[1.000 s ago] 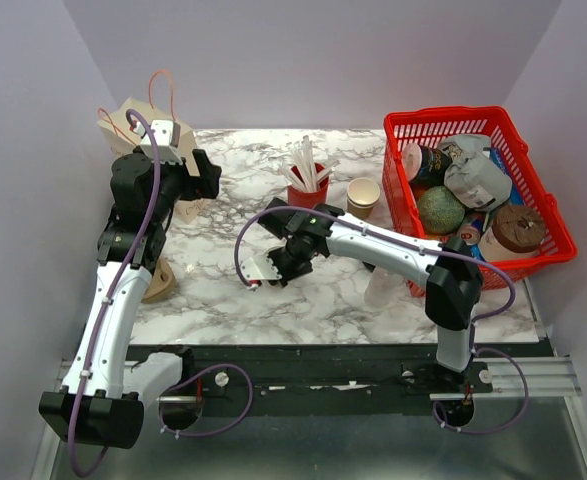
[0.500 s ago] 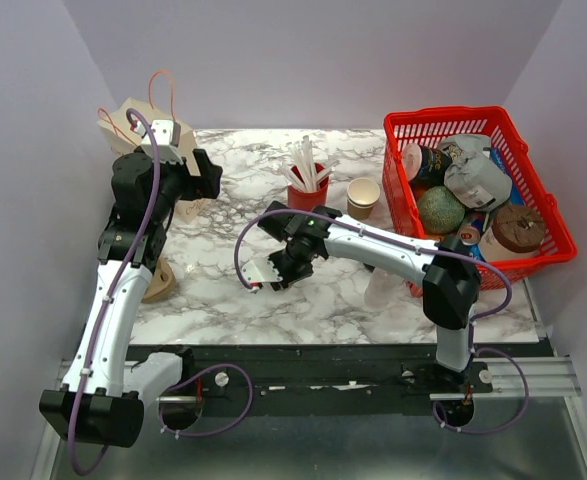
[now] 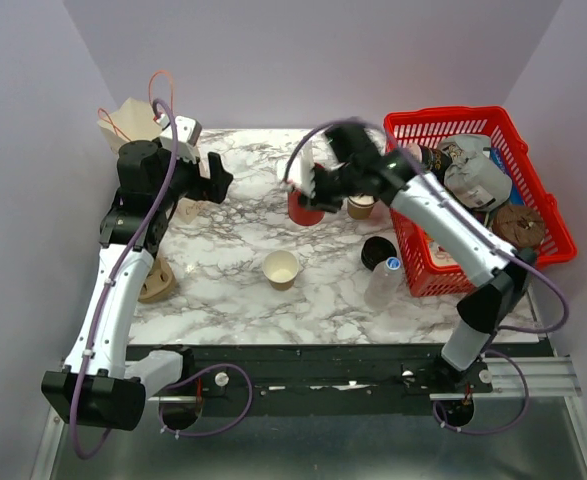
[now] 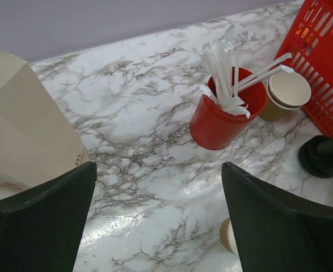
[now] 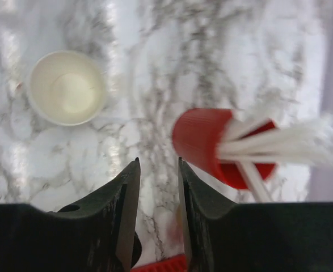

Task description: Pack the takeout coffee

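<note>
R gripper [image 5: 157, 170]: in its wrist cam the jaws are seen a little apart w/ nothing btw. them. It is hung over the marble table [image 3: 223, 250], just beside the red cup [image 5: 211, 141] of straws, w/ a lidless cup [image 5: 67, 88] further off. L gripper [image 4: 160, 226]: jaws spread wide and empty, next to the paper bag [image 4: 24, 130] at the far L of the table.

Takeout coffee [image 3: 376, 252]: taken to be the lidless paper cup standing mid-table, apart from both grippers. The black round thing just outside the L wall of the red basket, beside a clear bottle, is a stack of lids.

Handling, as judged: the paper wall is thin and easily dented. Weight is low, as the cup is empty. Hold is best taken across the wall below the rim, w/ a gentle squeeze and the cup kept upright.

Views: only the top cam gives both arms, basket, bottle and the whole stack of black lids together. In the L wrist cam that item is caught from the side, but cut off at the R edge. In the R wrist cam, which is blurred, it is missed altogether, but only there are the jaw gap and the lidless cup's white, empty inside shown.
</note>
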Robot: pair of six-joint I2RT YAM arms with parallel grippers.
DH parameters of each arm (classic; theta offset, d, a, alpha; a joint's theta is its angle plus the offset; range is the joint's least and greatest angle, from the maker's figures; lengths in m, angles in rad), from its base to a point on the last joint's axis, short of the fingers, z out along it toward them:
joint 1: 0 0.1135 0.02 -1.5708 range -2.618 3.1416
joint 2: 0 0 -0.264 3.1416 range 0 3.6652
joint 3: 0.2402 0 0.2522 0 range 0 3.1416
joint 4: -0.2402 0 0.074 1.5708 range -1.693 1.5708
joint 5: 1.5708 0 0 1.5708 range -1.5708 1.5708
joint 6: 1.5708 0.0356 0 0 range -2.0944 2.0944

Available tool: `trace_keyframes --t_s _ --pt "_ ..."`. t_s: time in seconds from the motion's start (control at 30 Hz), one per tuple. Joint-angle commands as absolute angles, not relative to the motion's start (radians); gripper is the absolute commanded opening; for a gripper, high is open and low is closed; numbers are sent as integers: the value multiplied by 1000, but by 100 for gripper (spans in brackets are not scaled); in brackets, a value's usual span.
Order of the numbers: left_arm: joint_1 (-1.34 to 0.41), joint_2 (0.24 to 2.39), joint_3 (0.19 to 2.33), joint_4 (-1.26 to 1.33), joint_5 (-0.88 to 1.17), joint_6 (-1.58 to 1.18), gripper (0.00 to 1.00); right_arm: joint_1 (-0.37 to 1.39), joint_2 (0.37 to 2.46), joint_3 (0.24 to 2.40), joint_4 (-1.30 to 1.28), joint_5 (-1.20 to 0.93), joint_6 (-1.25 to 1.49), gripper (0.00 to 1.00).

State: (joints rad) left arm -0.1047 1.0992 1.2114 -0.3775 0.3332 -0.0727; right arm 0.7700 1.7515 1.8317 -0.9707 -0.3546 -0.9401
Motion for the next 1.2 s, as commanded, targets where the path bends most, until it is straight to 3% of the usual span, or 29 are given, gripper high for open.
trace_keyframes --t_s 0.0,0.3,0.47,0.8,1.17 --pt "-100 1112 1284 -578 403 121 99 618 1663 1916 -876 -491 -576 42" --pt "-100 1173 1361 -857 296 241 99 413 1554 1753 -706 -534 -310 43" --pt "-100 1238 1380 -821 406 183 99 359 1539 1749 -686 -557 -284 43" --pt "-113 1428 1492 -793 486 186 93 353 1551 1758 -712 -580 -342 43" --pt "-137 1433 1470 -746 502 184 92 353 1545 1723 -805 -623 -491 43"
